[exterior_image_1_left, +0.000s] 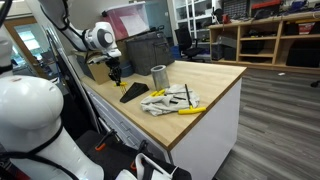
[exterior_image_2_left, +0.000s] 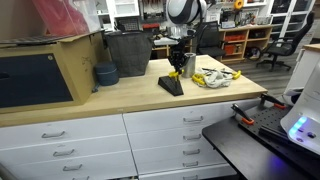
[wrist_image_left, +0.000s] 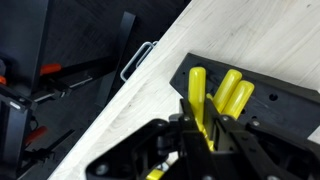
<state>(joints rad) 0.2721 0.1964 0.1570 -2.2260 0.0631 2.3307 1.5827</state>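
From where I'm standing, the gripper (wrist_image_left: 200, 122) is pinching the yellow T-handled hex key partway along its handle, right over the black rack (wrist_image_left: 285, 108); the other two yellow handles (wrist_image_left: 233, 92) sit in slots just beside it.

What I'd worry about: the grip looks narrow on a round, smooth handle, so the tool could twist or slide between the fingers; the neighbours are so close that a fingertip could nudge one and tip it out; and the rack (exterior_image_1_left: 133, 93) doesn't look fastened down, so a sideways pull might drag it. It's also near the counter edge, so anything knocked loose could roll off.

The surface is a pale wood countertop (exterior_image_1_left: 215, 72) over white drawers (exterior_image_2_left: 160, 130); there's a metal can (exterior_image_1_left: 159, 75) and a heap of loose tools (exterior_image_1_left: 172, 100) nearby, plus a dark bin (exterior_image_2_left: 128, 52) at the back. The room looks like a workshop, with shelving (exterior_image_1_left: 270, 35) and a wood floor (exterior_image_1_left: 285, 120).
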